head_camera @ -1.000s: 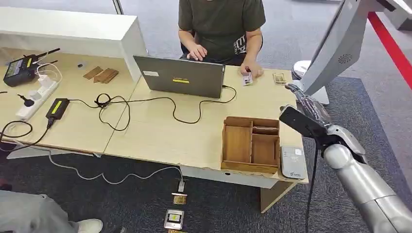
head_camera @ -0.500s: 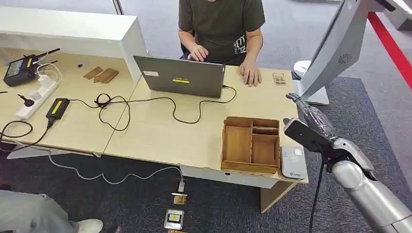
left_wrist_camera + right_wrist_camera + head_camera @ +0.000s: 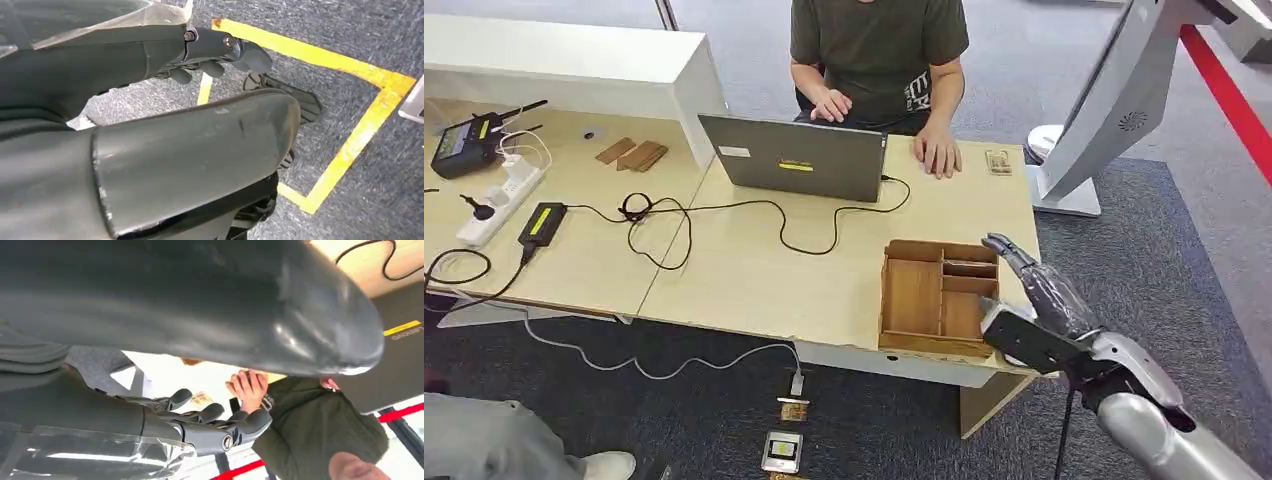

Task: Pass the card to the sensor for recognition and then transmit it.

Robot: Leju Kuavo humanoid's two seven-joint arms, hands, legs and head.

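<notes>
**Card already handed over; right robot hand empty at the tray's outer end**

- The right robot hand hovered just beside the wooden tray, at the end nearest the table corner. Its fingers were stretched and apart, and the right wrist view showed nothing in them.
- The left robot hand hung over the floor, well apart from the tray. It carried nothing I could see. Its fingers were open, only lightly curled.
- A small card-like item lay on the table beyond the tray, on the far side, just beside a person's hand lying flat. The card itself was under that hand.
- I could not tell where the sensor sat. The robot hand and wrist covered the table corner next to the tray.
- My judgement was that every step was done. Picking up, presenting to the sensor and passing on were all finished.
- The bare table beyond the tray gave a straight reach to the card. A laptop and a cable lay on the tray's inner side.
- The table edge ran close along the tray's outer end, and a white stand rose beyond it.
</notes>
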